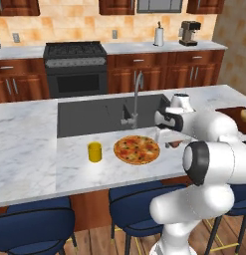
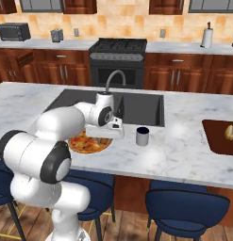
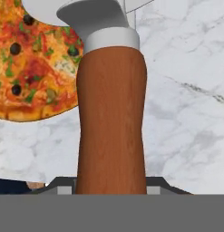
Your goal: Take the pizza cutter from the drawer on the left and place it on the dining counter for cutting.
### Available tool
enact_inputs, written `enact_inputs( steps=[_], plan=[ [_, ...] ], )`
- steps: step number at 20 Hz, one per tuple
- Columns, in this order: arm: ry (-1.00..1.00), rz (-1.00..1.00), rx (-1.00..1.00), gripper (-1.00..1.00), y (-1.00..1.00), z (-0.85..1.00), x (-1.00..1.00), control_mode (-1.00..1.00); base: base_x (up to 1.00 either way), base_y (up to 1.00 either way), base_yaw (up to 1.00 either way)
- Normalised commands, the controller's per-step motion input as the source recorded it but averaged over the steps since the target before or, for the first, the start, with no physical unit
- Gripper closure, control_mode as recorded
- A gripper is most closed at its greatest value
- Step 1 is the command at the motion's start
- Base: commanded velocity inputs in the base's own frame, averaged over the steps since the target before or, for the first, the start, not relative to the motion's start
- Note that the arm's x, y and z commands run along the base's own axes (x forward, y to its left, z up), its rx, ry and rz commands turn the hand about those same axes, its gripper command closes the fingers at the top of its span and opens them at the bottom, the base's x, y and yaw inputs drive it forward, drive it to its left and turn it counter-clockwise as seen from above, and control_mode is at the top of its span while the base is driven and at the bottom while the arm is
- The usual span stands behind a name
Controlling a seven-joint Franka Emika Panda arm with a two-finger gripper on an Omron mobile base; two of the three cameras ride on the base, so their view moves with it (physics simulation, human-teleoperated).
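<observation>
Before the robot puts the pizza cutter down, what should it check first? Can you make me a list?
1. Claw holding the pizza cutter by its wooden handle: ok.
2. Claw is over the dining counter, not the sink: ok.
3. Bare marble next to the pizza to land on: ok, the hand view shows marble beside the handle.
4. Yellow cup out of the way: ok, it stands on the pizza's far side.
5. Dark cup out of the way: cannot tell, it stands close to the claw.
6. Blade off the pizza: cannot tell.
</observation>
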Motion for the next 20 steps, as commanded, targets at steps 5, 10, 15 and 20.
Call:
enact_inputs(
  steps=[5, 10, 15, 20],
  plan=[
    [-0.06, 0.03, 0.01, 1.00, -0.16, -0.63, 0.53, -1.00, 0.00, 0.00, 0.00],
    [-0.07, 0.00, 0.00, 1.00, -0.18, -0.52, 0.24, -1.00, 0.00, 0.00, 0.00],
    [-0.09, 0.00, 0.00, 1.00, -0.28, -0.44, 0.04, -1.00, 0.00, 0.00, 0.00],
    [-0.05, 0.00, 0.00, 1.00, -0.03, -0.35, 0.14, -1.00, 0.00, 0.00, 0.00]
  ],
)
